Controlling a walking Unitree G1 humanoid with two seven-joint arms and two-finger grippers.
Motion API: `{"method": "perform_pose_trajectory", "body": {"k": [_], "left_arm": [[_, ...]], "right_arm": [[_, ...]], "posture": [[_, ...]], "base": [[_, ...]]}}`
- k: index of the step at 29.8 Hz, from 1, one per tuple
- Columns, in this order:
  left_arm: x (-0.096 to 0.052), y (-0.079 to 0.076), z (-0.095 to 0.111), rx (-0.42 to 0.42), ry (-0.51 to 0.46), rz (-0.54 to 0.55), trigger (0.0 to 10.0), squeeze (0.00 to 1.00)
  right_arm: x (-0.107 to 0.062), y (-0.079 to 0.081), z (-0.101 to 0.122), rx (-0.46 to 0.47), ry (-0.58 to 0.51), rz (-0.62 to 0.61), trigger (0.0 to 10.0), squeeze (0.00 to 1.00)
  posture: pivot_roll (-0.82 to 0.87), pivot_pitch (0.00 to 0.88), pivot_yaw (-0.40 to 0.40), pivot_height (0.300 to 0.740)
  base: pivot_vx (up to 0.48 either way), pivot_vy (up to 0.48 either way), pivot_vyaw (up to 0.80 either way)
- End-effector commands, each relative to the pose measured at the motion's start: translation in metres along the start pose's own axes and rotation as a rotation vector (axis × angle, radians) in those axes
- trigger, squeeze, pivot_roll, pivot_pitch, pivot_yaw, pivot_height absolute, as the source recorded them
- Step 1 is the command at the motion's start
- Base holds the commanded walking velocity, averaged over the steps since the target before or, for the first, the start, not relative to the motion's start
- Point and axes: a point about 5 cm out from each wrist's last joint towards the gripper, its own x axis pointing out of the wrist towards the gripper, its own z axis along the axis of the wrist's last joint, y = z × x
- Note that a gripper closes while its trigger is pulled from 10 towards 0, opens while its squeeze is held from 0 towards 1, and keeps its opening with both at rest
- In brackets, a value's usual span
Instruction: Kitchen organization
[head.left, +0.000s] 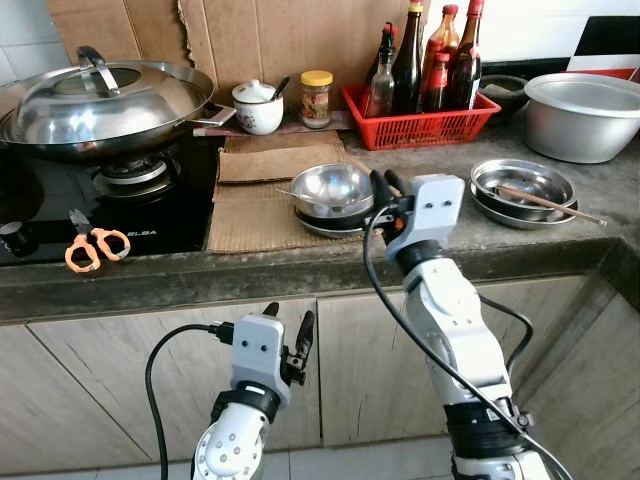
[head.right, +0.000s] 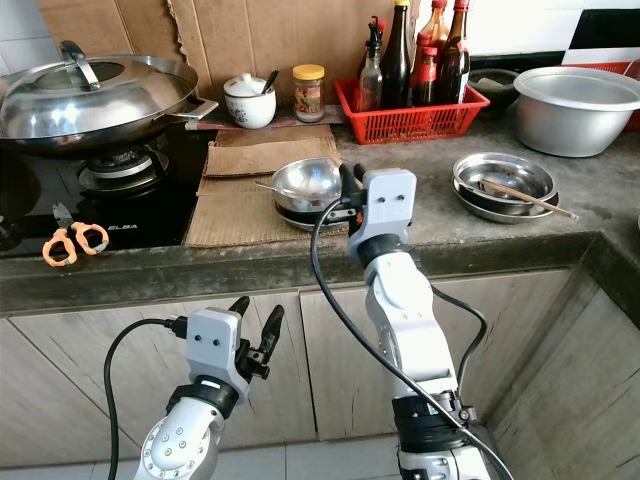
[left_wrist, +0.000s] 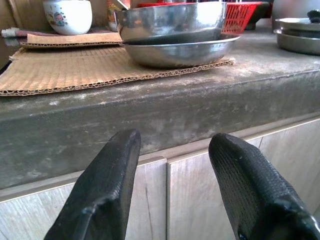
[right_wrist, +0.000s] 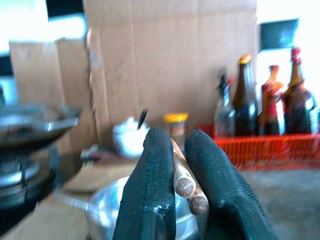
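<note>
Clutter was spread across the countertop (head.left: 300, 262): a lidded wok (head.left: 100, 100) at upper left, orange scissors (head.left: 97, 246) at left centre, a red basket (head.left: 420, 122) of bottles (head.left: 430, 60) at top centre, and a steel basin (head.left: 585, 112) at upper right. At frame centre, the right gripper (right_wrist: 180, 187) was pinched shut on 2 wooden chopsticks (right_wrist: 186, 182), just right of a steel bowl (head.left: 332, 188) stacked in a plate (head.left: 325, 222). More chopsticks (head.left: 550, 202) were laid across steel plates (head.left: 520, 190) at right. Low in the frame, the left gripper (left_wrist: 175, 190) was held wide open and empty before the cabinet doors (left_wrist: 200, 195). The gripped chopsticks' far ends were visible.
</note>
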Motion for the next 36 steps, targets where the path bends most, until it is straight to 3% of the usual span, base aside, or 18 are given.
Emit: {"method": "perform_pose_trajectory", "body": {"k": [1,9,19,36], "left_arm": [[0.000,0.002,-0.001,0.016,0.000,0.002,10.0,0.00],[0.000,0.001,-0.002,0.030,0.000,-0.018,10.0,0.00],[0.001,0.004,-0.004,0.032,0.004,-0.019,10.0,0.00],[0.000,0.003,-0.006,0.037,0.013,-0.024,10.0,0.00]], "right_arm": [[-0.007,-0.013,0.015,-0.023,-0.054,-0.079,0.0,0.00],[-0.030,-0.030,0.021,-0.103,-0.061,-0.184,0.0,0.00],[-0.070,-0.037,-0.003,-0.176,0.075,-0.198,0.0,0.00],[-0.080,-0.034,-0.011,-0.175,0.123,-0.200,0.0,0.00]], "posture": [[0.10,0.003,-0.008,0.740],[0.08,0.000,0.007,0.740],[0.08,0.000,0.010,0.740],[0.08,0.000,0.012,0.740]], "base": [[0.000,0.000,0.00],[0.000,0.000,0.00],[0.000,0.000,0.00],[0.000,0.000,0.00]]}}
